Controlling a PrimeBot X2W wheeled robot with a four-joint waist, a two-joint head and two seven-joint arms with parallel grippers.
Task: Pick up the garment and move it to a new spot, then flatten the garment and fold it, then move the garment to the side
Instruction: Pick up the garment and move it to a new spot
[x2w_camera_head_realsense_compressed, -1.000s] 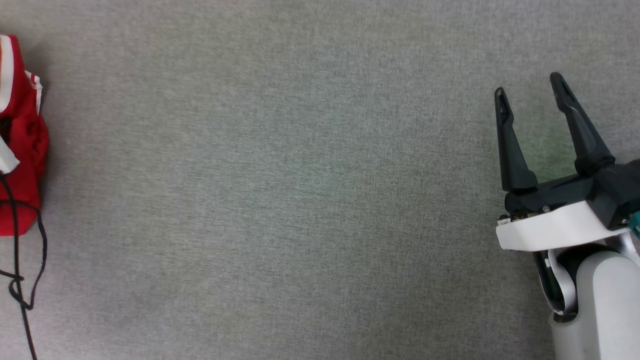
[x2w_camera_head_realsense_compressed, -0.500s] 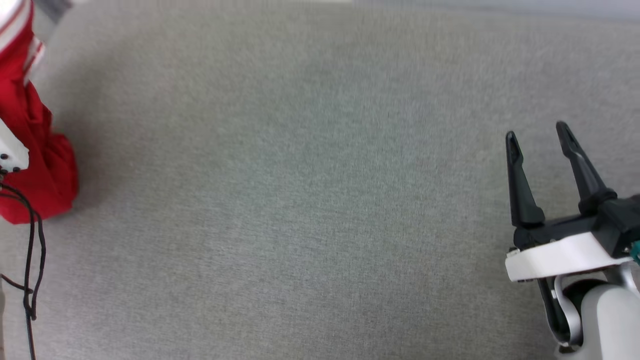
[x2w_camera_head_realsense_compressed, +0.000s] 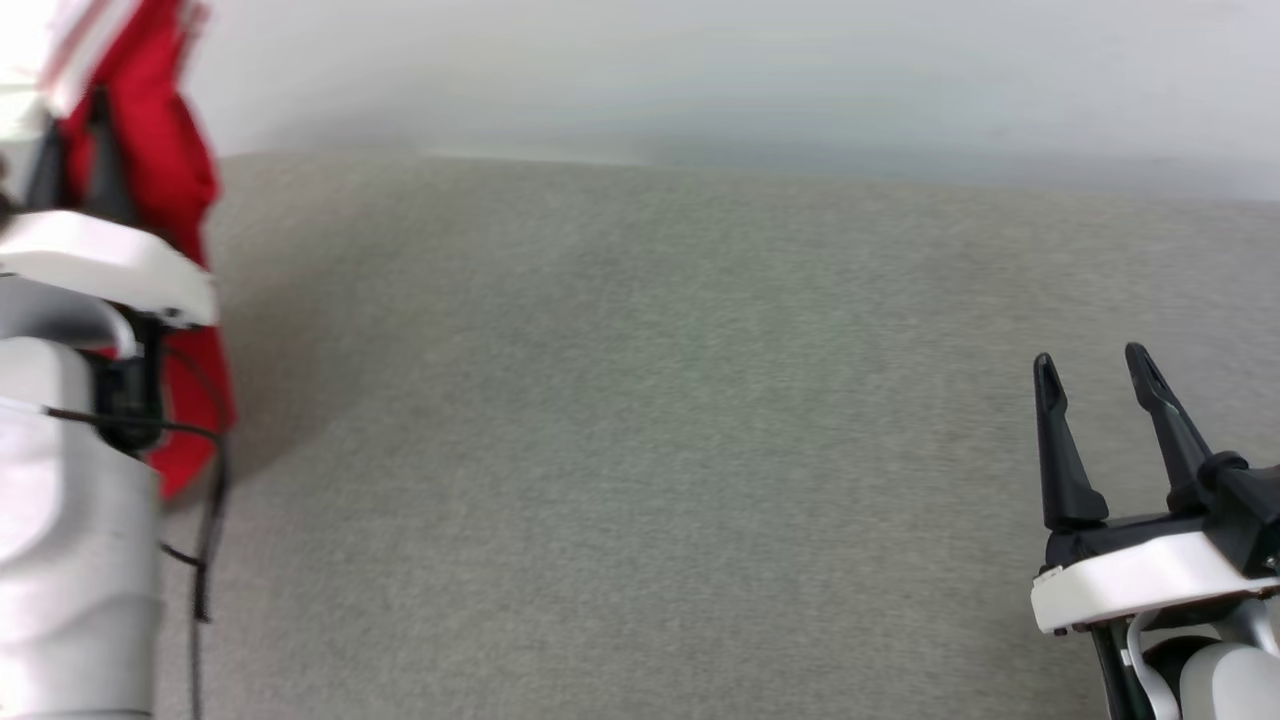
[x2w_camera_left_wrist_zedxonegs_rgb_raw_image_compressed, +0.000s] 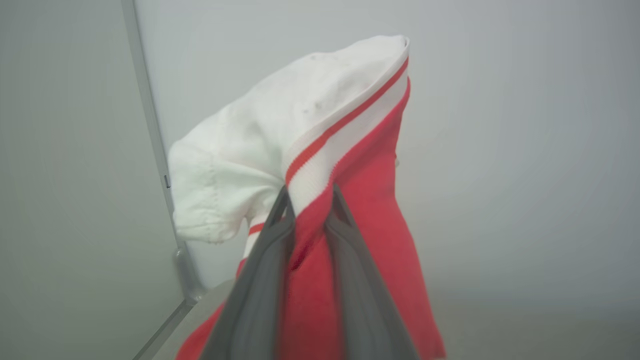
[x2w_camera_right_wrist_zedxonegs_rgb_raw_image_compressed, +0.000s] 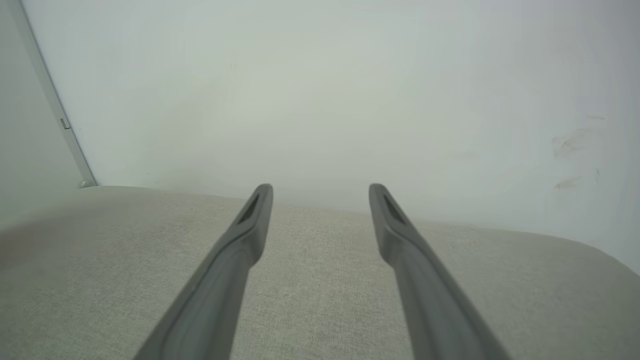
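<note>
The garment (x2w_camera_head_realsense_compressed: 185, 180), red with a white sleeve and red-and-white striped trim, hangs bunched at the far left of the head view, clear of the grey surface at the top and trailing down beside my left arm. In the left wrist view my left gripper (x2w_camera_left_wrist_zedxonegs_rgb_raw_image_compressed: 307, 195) is shut on the garment (x2w_camera_left_wrist_zedxonegs_rgb_raw_image_compressed: 370, 210) at the striped trim, and the white sleeve (x2w_camera_left_wrist_zedxonegs_rgb_raw_image_compressed: 250, 140) flops over above the fingertips. Its dark fingers (x2w_camera_head_realsense_compressed: 100, 150) show against the red cloth in the head view. My right gripper (x2w_camera_head_realsense_compressed: 1095, 362) stands open and holds nothing at the lower right, and it shows wide apart over the surface in the right wrist view (x2w_camera_right_wrist_zedxonegs_rgb_raw_image_compressed: 320, 192).
A grey fabric surface (x2w_camera_head_realsense_compressed: 640, 450) spreads across the middle, ending at a pale wall (x2w_camera_head_realsense_compressed: 700, 70). A thin metal strip (x2w_camera_left_wrist_zedxonegs_rgb_raw_image_compressed: 150, 125) runs down the wall corner on the left. A black cable (x2w_camera_head_realsense_compressed: 205, 520) dangles from my left arm.
The head camera has tilted up, bringing the wall into view. My left gripper has closed on the garment and raised it, and the left arm now shows beside it. The right gripper stays open.
</note>
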